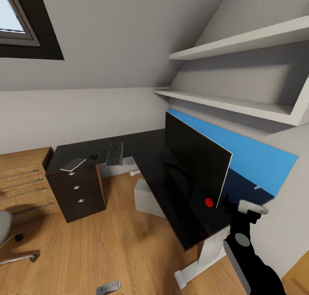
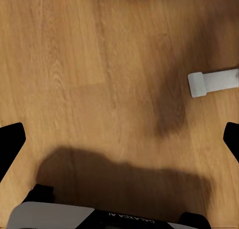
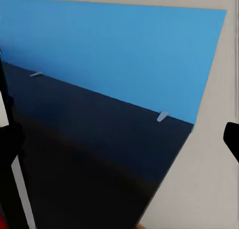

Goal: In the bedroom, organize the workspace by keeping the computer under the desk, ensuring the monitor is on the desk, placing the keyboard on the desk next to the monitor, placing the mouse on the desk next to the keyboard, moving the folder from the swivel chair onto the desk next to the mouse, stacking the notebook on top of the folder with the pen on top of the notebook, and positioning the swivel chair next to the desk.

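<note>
Right pincer sits just behind the monitor at the desk corner, fingers spread, holding nothing. Left pincer hangs spread over the floor. Keyboard, mouse and folder lie on the far wing. Risk I see: swinging my right arm clips the monitor edge and tips it.

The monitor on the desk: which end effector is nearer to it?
Right. The right end effector is raised just beside the monitor; the left end effector hangs low over the floor, well away.
</note>
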Motion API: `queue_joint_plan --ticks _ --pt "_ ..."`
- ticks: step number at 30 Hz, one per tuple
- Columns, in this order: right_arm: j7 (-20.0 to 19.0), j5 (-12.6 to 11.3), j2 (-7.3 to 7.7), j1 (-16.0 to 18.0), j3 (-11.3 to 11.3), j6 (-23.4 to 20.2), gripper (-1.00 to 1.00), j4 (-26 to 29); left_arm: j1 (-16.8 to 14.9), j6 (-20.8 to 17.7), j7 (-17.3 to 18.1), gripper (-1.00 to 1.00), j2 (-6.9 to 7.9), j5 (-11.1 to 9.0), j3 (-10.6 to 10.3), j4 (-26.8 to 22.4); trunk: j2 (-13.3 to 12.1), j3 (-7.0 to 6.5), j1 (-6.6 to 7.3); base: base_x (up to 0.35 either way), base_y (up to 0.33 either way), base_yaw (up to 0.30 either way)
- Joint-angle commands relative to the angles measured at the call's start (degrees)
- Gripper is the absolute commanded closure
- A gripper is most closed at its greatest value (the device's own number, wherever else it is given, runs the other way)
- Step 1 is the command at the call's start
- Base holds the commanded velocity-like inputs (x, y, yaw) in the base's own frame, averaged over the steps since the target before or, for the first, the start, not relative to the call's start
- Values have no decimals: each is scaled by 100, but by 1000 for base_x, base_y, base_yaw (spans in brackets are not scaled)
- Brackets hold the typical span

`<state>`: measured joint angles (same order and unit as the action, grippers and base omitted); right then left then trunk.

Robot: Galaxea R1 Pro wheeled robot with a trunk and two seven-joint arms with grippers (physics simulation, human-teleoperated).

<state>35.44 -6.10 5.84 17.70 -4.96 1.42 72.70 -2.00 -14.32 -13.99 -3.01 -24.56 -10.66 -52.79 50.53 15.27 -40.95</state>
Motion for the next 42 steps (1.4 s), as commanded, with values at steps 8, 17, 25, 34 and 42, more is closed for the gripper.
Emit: queue_joint_plan --ticks 8,17,25,34,42 --pt "45 -58 14 5 -336 7 -100 7 -3 -18 -51 -100 2 -58 -15 -12 6 8 1 -58 -38 0" --pt "7 -3 30 -486 -392 189 -100 607 -3 -18 -51 -100 2 -58 -15 -12 6 8 1 -202 0 0" --pt "9 232 31 -764 -875 283 -100 857 -3 -18 -51 -100 2 -58 -15 -12 6 8 1 -255 0 0" --pt "37 273 19 -799 -1892 288 -100 863 -3 -18 -52 -100 2 -58 -15 -12 6 8 1 -287 0 0" --pt "82 290 -35 -802 -2818 430 -100 303 -3 -18 -52 -100 3 -58 -7 -12 6 29 1 -62 0 121"
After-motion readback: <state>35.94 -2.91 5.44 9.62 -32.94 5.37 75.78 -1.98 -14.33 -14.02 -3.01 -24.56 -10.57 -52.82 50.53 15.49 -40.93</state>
